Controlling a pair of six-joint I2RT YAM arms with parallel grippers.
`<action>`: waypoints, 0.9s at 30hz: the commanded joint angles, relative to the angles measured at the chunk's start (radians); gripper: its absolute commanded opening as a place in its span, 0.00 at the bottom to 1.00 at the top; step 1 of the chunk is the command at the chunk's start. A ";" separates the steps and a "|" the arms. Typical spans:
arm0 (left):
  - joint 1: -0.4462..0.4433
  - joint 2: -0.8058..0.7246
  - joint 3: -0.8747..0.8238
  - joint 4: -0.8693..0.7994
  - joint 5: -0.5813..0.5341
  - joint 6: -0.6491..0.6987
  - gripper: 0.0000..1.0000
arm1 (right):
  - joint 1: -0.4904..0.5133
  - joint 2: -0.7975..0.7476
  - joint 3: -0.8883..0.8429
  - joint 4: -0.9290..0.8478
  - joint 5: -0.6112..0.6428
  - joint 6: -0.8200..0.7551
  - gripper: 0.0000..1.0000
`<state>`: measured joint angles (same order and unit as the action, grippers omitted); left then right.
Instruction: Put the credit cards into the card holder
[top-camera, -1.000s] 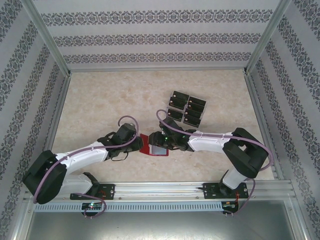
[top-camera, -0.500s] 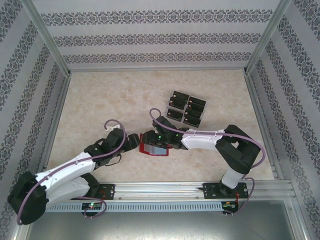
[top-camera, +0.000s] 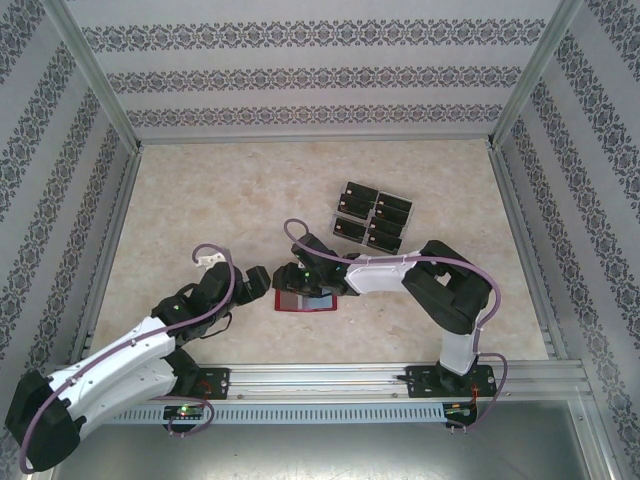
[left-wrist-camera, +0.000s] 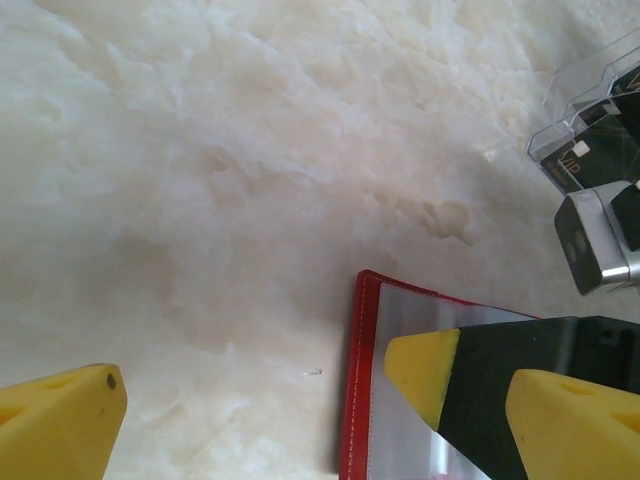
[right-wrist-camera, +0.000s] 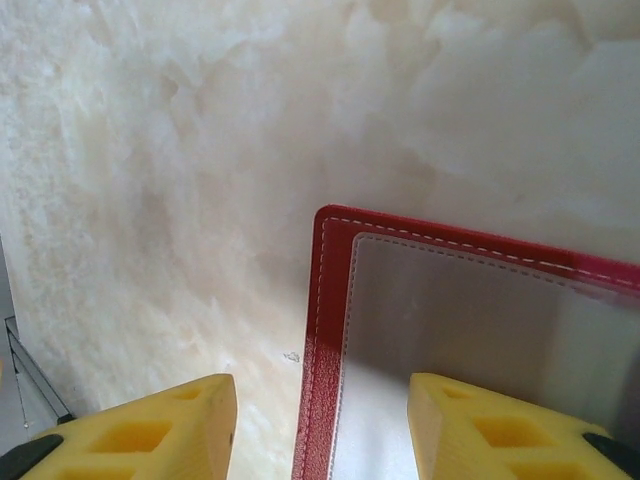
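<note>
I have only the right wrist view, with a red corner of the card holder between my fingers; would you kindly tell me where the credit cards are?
Observer: The credit cards lie side by side in a clear tray, beyond the card holder and off to its right.
Operator: Thank you. And where is the left gripper, if you would?
Observer: The left gripper sits just to the left of the card holder, its jaws wide open and holding nothing.
</note>
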<state>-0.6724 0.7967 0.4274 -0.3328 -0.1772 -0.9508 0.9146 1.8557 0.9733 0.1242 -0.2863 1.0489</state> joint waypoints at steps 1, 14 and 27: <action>0.005 0.023 0.020 -0.014 0.028 0.050 1.00 | 0.009 -0.082 0.015 0.001 -0.024 -0.030 0.51; 0.005 0.308 0.163 0.069 0.175 0.170 1.00 | -0.056 -0.342 -0.198 -0.080 0.061 -0.067 0.38; -0.003 0.583 0.274 -0.001 0.184 0.293 1.00 | -0.060 -0.246 -0.264 -0.025 0.073 -0.072 0.08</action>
<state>-0.6724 1.3506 0.6827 -0.2855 -0.0055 -0.7166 0.8654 1.5917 0.7296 0.0746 -0.2428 0.9886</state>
